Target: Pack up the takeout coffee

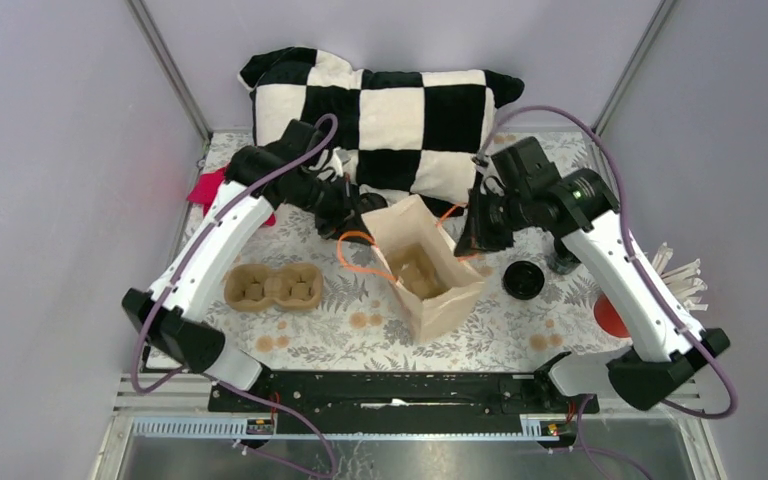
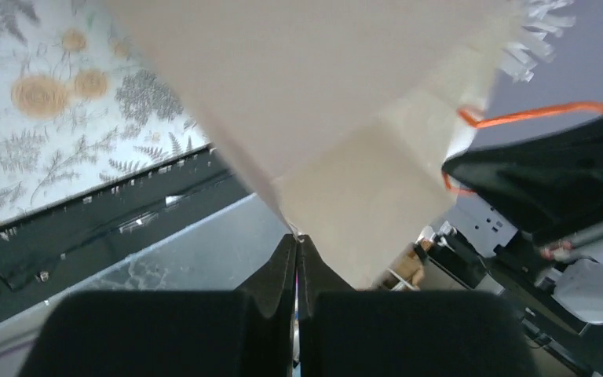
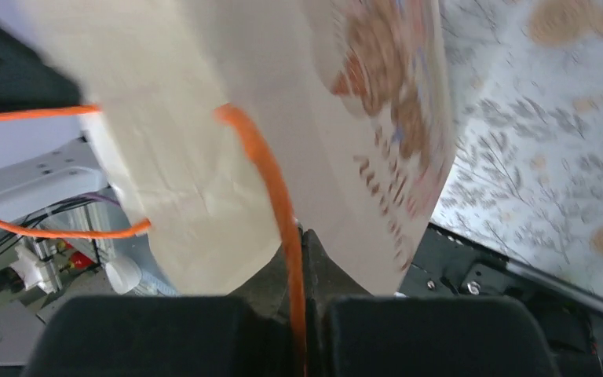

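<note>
at the middle of the surface (image 1: 360, 335), an open paper bag (image 1: 452, 305), upright, mouth up. pinched at the rim from both sides: left pincer (image 2: 297, 245) clamped tight on the bag's left edge, right pincer (image 3: 302, 239) clamped on the right edge with the orange handle (image 3: 263, 169) caught between the fingers. mouth held spread, so the opening step judged done or nearly so.

to the right of the bag, near it but not touching, one black lidded cup (image 1: 523, 279) upright on the surface, not yet packed. just beyond, half hidden behind the right arm, a dark shape (image 1: 563, 263), probably the other cup; cannot tell for sure. left of the bag, a brown pulp carrier (image 1: 272, 287) lying on the surface, both wells empty. inside the bag, something brown and moulded at the bottom; too dim to tell whether a second carrier or only the folded base.

judged early in the task: bag ready, none of the coffee inside as far as seen. left to do: freeing a pincer from the rim, seating the cups in the carrier or straight in the bag, lowering them in without tipping. risks worth noting: bag slumping once one side is released, lids popping under a hard squeeze.
</note>
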Robot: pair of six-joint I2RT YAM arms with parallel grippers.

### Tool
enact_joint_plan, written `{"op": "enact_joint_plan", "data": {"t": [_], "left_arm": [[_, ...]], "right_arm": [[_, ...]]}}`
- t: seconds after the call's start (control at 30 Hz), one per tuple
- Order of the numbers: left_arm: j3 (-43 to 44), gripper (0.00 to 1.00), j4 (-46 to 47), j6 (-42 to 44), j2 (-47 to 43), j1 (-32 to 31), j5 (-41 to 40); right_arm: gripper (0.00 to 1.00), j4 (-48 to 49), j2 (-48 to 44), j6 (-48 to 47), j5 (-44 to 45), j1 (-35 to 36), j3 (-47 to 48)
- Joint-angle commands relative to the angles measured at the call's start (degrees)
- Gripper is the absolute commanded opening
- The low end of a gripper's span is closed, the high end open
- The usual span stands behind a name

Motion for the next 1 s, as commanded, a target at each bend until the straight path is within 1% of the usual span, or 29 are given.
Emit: {"op": "enact_joint_plan", "data": {"t": [0.0, 0.03, 0.07, 0.1, 0.13, 0.17, 0.2, 0.23, 0.27, 0.3, 0.33, 0.37, 0.4, 0.43, 0.47, 0.5, 0.53, 0.57, 0.6, 0.63, 0.7, 0.73, 0.83, 0.9, 0.97], "left_arm": [[17.92, 0.00, -1.76, 0.90, 2.67, -1.71, -7.40], [15.08, 0.00, -3.47, 1.71, 2.79, -1.55, -8.36], [7.56, 0.00, -1.02, 3.07, 1.94, -1.55, -7.95], [-5.88, 0.00, 2.18, 3.16, 1.19, -1.40, -5.04], [-10.37, 0.00, 3.07, 3.25, 1.30, -0.53, -0.25], [-8.18, 0.00, 3.46, 2.73, 0.93, -0.96, 1.63], [-0.76, 0.00, 2.83, 2.03, 0.58, -2.56, -0.31], [6.92, 0.00, 2.14, 1.82, 0.70, -3.50, -2.74], [13.25, 0.00, 1.61, 2.36, 0.98, -3.90, -4.60], [14.83, 0.00, 1.06, 2.50, 1.01, -3.97, -6.54], [11.37, 0.00, 1.00, 2.78, 0.52, -3.83, -8.57], [3.58, 0.00, 2.31, 3.33, -0.14, -3.82, -9.33], [-3.49, 0.00, 3.18, 3.45, -0.21, -3.02, -6.86], [-6.83, 0.00, 3.55, 2.99, 0.12, -2.51, -2.95], [-4.87, 0.00, 4.86, 2.15, -0.71, -3.34, -3.02], [0.00, 0.00, 5.45, 2.01, -1.79, -4.08, -6.00], [4.93, 0.00, 5.72, 2.79, -2.85, -4.34, -8.01], [7.07, 0.00, 6.52, 3.60, -4.02, -4.41, -11.13], [6.37, 0.00, 7.92, 4.37, -5.24, -4.42, -12.04], [4.22, 0.00, 9.77, 4.93, -6.27, -4.40, -11.39], [0.32, 0.00, 14.28, 5.31, -7.31, -5.10, -10.04], [-0.77, 0.00, 16.21, 6.15, -8.30, -6.46, -12.17], [-4.88, 0.00, 21.92, 10.91, -11.91, -11.89, -22.69], [-9.03, 0.00, 26.58, 13.08, -14.44, -13.73, -25.14], [-12.35, 0.00, 30.37, 13.87, -16.37, -15.05, -25.68]], "right_arm": [[0.00, -0.14, 3.71, 0.80, 0.39, 3.31, 17.24], [0.00, 0.30, 3.68, 0.79, 0.52, 3.30, 16.32], [0.00, 2.30, 2.76, 0.08, -0.08, 3.28, 10.93], [0.00, 6.24, 1.43, -0.10, -0.91, 3.11, 3.08], [0.00, 6.55, 1.60, -0.15, -1.78, 2.07, -3.38], [0.00, 4.11, 2.88, -1.40, -3.00, 1.44, -3.18], [0.00, 0.58, 4.38, -2.72, -1.87, 2.56, 4.94], [0.00, -1.32, 5.14, -2.70, 1.41, 4.83, 13.44], [0.00, -1.87, 5.58, -2.76, 2.85, 6.62, 19.80], [0.00, -0.97, 5.44, -2.78, 2.41, 6.93, 22.22], [0.00, 1.11, 4.60, -2.76, 2.23, 6.99, 19.77], [0.00, 4.29, 2.87, -3.05, 2.14, 6.89, 13.42], [0.00, 7.66, 1.07, -3.42, 1.34, 6.11, 3.60], [0.00, 9.44, 0.40, -3.16, -0.56, 4.67, -3.19], [0.00, 7.89, 1.33, -4.34, -2.63, 4.28, -3.43], [0.00, 6.51, 1.76, -5.17, -0.83, 7.15, 0.94], [0.00, 6.94, 1.14, -6.22, 3.35, 11.23, 5.95], [0.00, 8.86, 0.33, -7.97, 6.39, 13.15, 10.22], [0.00, 11.08, -0.90, -9.87, 8.25, 13.43, 11.70], [0.00, 14.50, -2.88, -12.02, 10.56, 13.40, 10.21], [0.00, 22.11, -7.86, -18.73, 11.60, 13.44, 2.34], [0.00, 24.46, -8.80, -21.23, 11.85, 13.47, -0.06], [0.00, 28.74, -9.52, -26.24, 12.70, 13.42, -2.16], [0.00, 32.09, -10.38, -28.51, 13.63, 13.44, -4.98], [0.00, 33.88, -10.91, -31.40, 13.90, 13.43, -7.03]]}}
